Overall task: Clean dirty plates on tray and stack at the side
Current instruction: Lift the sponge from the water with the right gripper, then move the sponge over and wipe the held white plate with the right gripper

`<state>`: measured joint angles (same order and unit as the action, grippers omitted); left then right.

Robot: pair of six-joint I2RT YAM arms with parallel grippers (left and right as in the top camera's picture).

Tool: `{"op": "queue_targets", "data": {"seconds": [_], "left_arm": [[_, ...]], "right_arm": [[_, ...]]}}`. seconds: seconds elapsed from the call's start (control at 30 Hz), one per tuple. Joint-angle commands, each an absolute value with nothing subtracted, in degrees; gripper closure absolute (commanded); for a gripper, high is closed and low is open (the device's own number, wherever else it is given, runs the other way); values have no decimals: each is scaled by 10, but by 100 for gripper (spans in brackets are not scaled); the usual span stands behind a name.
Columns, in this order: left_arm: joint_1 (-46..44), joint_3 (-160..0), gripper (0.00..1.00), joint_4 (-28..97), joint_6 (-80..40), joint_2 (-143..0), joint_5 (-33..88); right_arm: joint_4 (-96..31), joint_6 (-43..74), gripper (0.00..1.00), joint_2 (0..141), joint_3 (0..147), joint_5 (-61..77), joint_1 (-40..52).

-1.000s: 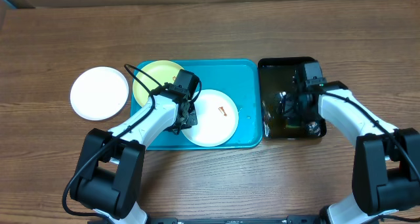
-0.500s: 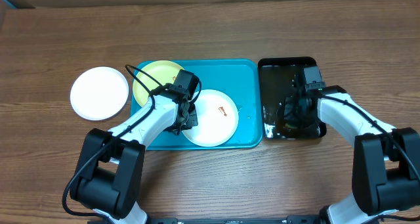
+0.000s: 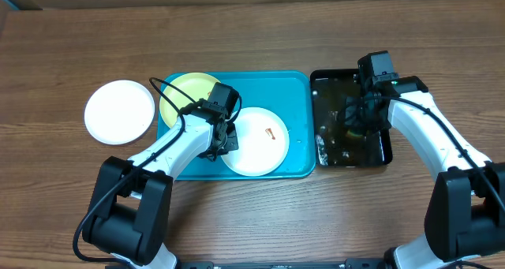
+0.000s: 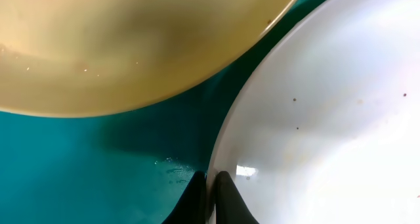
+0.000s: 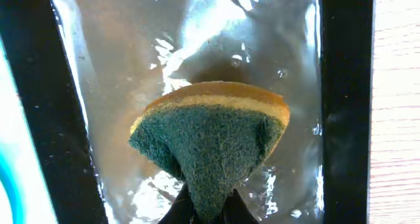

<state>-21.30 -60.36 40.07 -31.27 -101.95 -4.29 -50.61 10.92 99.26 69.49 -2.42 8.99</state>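
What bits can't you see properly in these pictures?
- Left pincer: overhead, its own wrist covers it where it grips the dirty white plate.
- Sponge in the right pincer: overhead it's too small and dark against the black tray.
- Yellow-green plate: left wrist view cuts it off, close and blurry.
- Orange smear: too small overhead to tell what it is.

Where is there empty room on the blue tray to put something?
Only the far right corner of the tray, beside the yellow-green plate and behind the white plate. The left side is crowded: the left gripper pinches that plate's rim.
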Motion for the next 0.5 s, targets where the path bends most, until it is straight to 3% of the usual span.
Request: {"op": "queue_targets", "data": {"seconds": [0.0, 0.47], "left_arm": [[-210, -599, 96, 401, -306, -1019, -44], [-210, -599, 96, 397, -302, -1019, -44]], "right_arm": [[-511, 105, 96, 973, 707, -40, 90], [-498, 72, 96, 969, 707, -25, 93]]}}
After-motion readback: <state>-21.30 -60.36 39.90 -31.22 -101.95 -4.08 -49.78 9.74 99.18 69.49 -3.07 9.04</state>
